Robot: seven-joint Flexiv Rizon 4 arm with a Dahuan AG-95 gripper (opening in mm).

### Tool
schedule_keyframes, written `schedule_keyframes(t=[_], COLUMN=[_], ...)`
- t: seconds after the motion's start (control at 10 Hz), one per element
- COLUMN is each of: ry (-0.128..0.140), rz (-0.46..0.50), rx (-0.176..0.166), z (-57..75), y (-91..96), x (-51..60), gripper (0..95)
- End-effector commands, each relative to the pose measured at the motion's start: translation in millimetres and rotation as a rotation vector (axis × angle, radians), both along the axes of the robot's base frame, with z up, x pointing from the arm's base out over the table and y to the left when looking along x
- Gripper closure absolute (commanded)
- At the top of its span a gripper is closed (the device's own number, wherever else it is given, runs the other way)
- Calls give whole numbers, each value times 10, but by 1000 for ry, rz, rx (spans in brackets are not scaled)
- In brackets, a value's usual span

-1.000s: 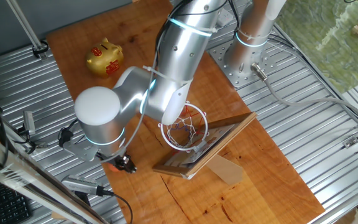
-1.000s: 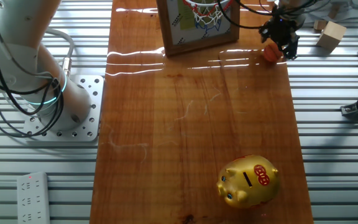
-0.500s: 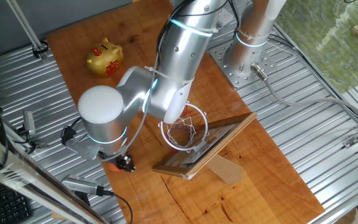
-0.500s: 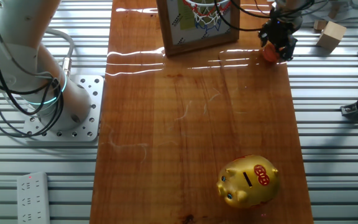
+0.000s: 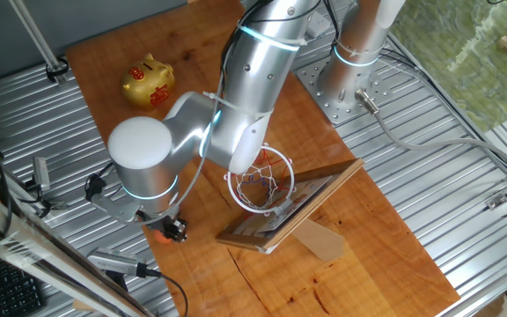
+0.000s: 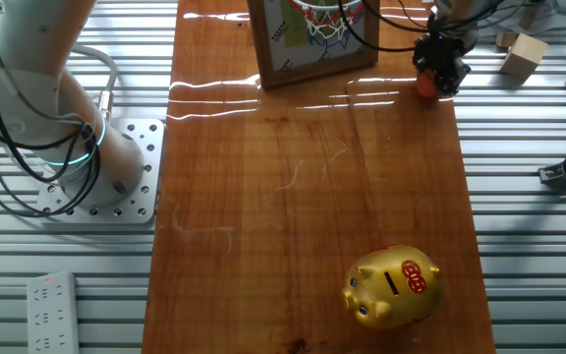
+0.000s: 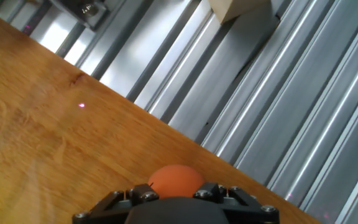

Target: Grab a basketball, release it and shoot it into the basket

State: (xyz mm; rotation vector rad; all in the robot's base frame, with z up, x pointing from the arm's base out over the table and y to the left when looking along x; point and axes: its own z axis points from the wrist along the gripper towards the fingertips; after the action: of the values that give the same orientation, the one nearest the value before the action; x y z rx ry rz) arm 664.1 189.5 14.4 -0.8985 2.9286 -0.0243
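The tiny orange basketball (image 6: 425, 88) rests on the wooden table at its far right edge; it also shows in the hand view (image 7: 175, 180) and as an orange speck in one fixed view (image 5: 160, 235). My gripper (image 6: 436, 73) is down over it, with a black finger (image 7: 143, 194) on each side pressing the ball, still on the wood (image 5: 173, 231) (image 7: 176, 190). The basket (image 5: 260, 181), a white ring with a red-and-blue threaded net on a wooden-framed backboard (image 5: 299, 204), stands just left of the ball in the other fixed view (image 6: 326, 14).
A gold and red piggy bank (image 6: 393, 285) (image 5: 148, 81) stands at the table's opposite end. A wooden block (image 6: 525, 54) (image 7: 238, 7) lies on the ribbed metal beside the table edge (image 7: 185, 134). The arm's base (image 6: 116, 177) is bolted at the left.
The gripper has come down and drawn in around the basketball. The ball has stayed in place on the table.
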Motion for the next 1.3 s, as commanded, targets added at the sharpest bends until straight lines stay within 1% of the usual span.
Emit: schedule_keyframes(t=[0.1,0.2,0.4,0.6,0.7,0.8,0.9,1.1,1.2,1.3], ry=[3,7,12,14,17,17,23,37,42,46], rz=[-15,-24,-51,-112,-133,-133,-210,-252,-276,-296], rx=[18,23,32,45,44,44,55,55,55,49], z=[52,157,451,766,865,865,1142,1429,1595,1728], y=[-11,-34,-91,-154,-184,-184,-246,-275,-283,-270], x=[-2,-18,-57,-134,-161,-161,-195,-257,-315,-376], gripper=[950,950,950,950,950,950,950,950,950,950])
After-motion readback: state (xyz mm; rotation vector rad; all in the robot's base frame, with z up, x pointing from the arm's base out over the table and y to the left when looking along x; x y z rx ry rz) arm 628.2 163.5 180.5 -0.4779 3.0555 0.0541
